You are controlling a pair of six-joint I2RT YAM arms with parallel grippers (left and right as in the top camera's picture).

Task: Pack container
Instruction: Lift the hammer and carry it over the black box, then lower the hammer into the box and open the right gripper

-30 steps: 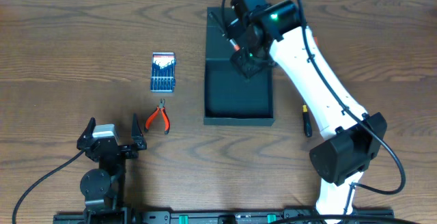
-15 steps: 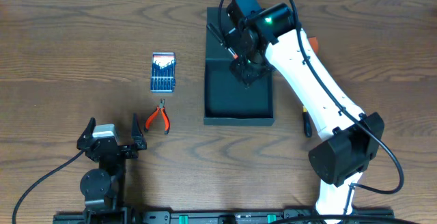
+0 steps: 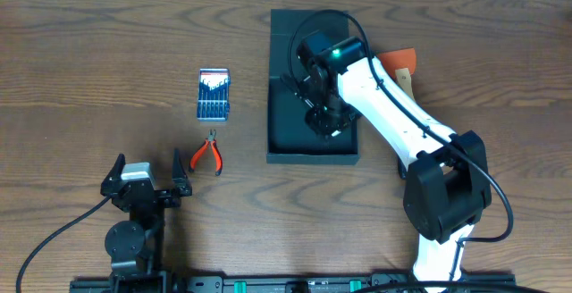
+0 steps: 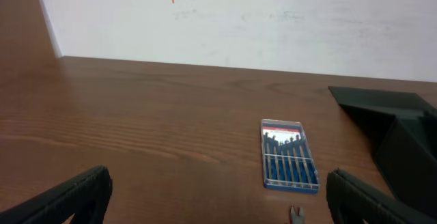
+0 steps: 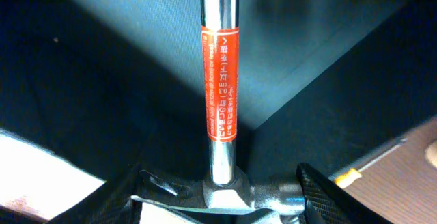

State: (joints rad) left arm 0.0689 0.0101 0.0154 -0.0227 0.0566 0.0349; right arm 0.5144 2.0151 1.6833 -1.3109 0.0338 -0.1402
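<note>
overhead, the container (image 3: 313, 157) lies just toward 12 o'clock of the table's (image 3: 89, 61) middle, its flap open at the 12 o'clock end. the right claw (image 3: 323, 119) hangs over its tray. the left claw (image 3: 150, 166), at 8 o'clock, gapes wide, holding nothing. left wrist: the container sits at 3 o'clock. right wrist: the claw clamps a chrome-shafted tool (image 5: 220, 80) above the box floor.

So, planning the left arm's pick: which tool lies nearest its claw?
The orange-handled pliers, close beside the left claw; the blue case lies farther off.
</note>
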